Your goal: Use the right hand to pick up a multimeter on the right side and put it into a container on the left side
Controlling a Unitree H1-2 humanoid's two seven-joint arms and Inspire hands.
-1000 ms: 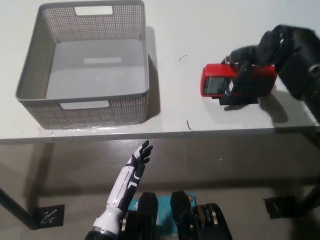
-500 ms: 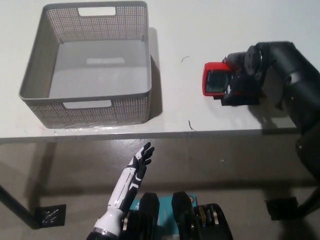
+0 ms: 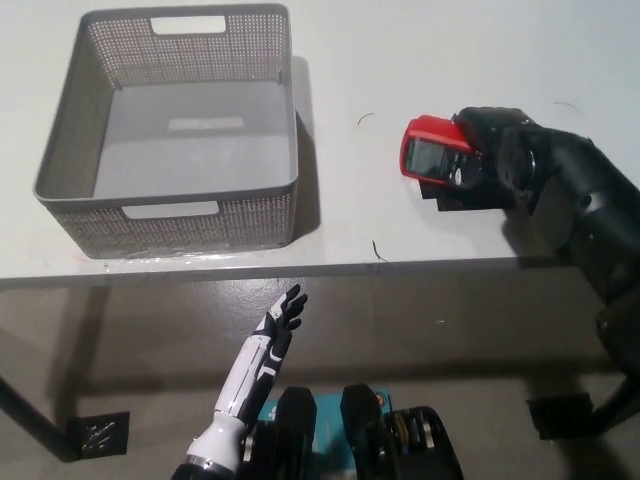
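Observation:
A red multimeter (image 3: 428, 153) with a grey screen lies on the white table (image 3: 400, 60) at the right. My black right hand (image 3: 492, 158) covers its right half, fingers wrapped over and around the body. Only the left end with the screen shows. A grey perforated basket (image 3: 190, 215) stands on the left of the table with nothing inside. My white left hand (image 3: 282, 317) hangs open below the table's front edge, away from everything.
The table's front edge (image 3: 300, 268) runs across the middle of the view. A short dark thread (image 3: 377, 249) lies near it, another (image 3: 366, 118) lies left of the multimeter. Dark floor lies below the edge.
My right arm has swung lower and further over the multimeter, and the hand has closed more around it. The multimeter has tilted slightly. The left hand has stayed still.

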